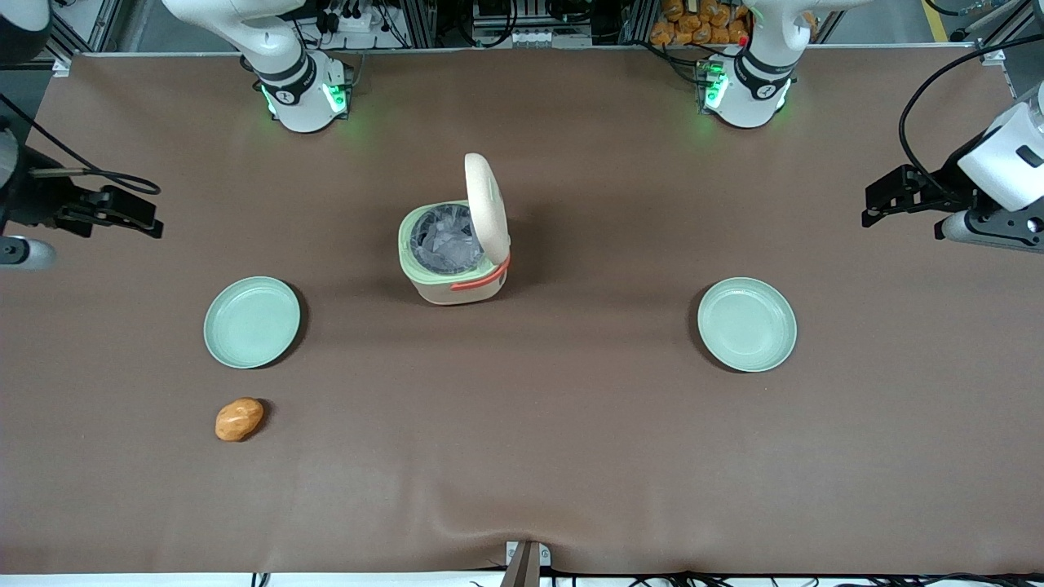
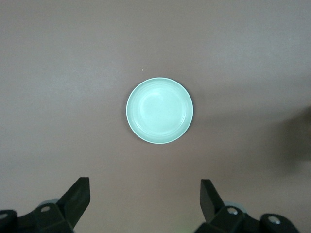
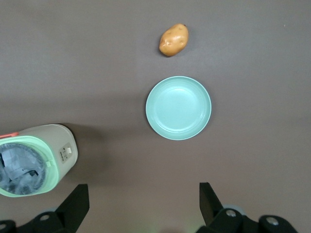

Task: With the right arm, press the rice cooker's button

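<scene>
The rice cooker (image 1: 453, 261) stands in the middle of the table, cream with a pale green rim and a coral-orange handle. Its domed lid (image 1: 487, 205) stands upright and open, and the grey inner pot (image 1: 445, 237) shows. It also shows in the right wrist view (image 3: 34, 158). The whitish button shows on its side panel in that view. My right gripper (image 1: 147, 216) hangs open and empty above the table at the working arm's end, well apart from the cooker. In the right wrist view its two fingers stand wide apart around my gripper's middle (image 3: 143, 204), over bare table.
A pale green plate (image 1: 252, 321) (image 3: 179, 108) lies between my gripper and the cooker, nearer the front camera. An orange lump (image 1: 239, 418) (image 3: 174, 40) lies nearer the camera still. A second green plate (image 1: 746, 324) (image 2: 159, 110) lies toward the parked arm's end.
</scene>
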Robot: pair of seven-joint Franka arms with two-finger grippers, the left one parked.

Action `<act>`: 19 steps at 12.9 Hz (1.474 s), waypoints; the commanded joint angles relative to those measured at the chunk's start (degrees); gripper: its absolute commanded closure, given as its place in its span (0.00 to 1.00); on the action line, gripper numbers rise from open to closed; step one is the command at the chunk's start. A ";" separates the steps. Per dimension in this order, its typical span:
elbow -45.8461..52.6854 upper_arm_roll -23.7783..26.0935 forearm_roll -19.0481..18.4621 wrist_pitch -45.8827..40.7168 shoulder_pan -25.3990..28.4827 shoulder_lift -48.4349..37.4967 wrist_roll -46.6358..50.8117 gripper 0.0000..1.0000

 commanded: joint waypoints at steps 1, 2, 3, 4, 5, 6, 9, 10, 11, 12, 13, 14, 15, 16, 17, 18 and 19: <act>0.74 0.82 0.00 -0.32 -2.29 -0.52 -5.85 0.00; 0.74 0.82 0.09 -0.50 -3.17 -0.87 -5.87 0.00; 0.56 1.00 0.09 -0.50 -3.96 -1.49 -5.95 0.00; 0.04 1.00 0.00 -0.59 -4.23 -2.19 -6.04 0.00; -0.75 1.00 -0.78 -0.76 -4.23 -3.24 -6.13 0.00; -1.80 1.09 -2.01 -0.68 -4.14 -4.47 -6.13 0.00; -8.20 1.26 -2.72 2.30 -3.97 -9.03 -6.22 0.00; -11.45 1.26 -2.64 4.40 -3.97 -11.31 -6.57 0.00; -14.61 1.26 -2.64 6.60 -3.88 -13.68 -6.83 0.00; -16.73 1.35 -2.64 7.66 -3.70 -15.19 -6.83 0.00; -16.58 1.44 -2.55 7.67 -3.79 -15.20 -6.83 0.00; -15.62 1.44 -2.29 7.76 -3.79 -14.77 -6.83 0.00; -14.83 1.44 -2.28 7.50 -3.79 -14.50 -6.83 0.00; -14.82 1.44 -2.28 7.41 -3.88 -14.50 -6.83 0.00; -14.73 1.44 -2.11 7.24 -3.96 -14.50 -6.75 0.00; -14.73 1.35 -2.02 7.32 -4.14 -14.41 -6.75 0.00; -14.47 1.35 -2.02 7.32 -3.97 -14.41 -6.66 0.00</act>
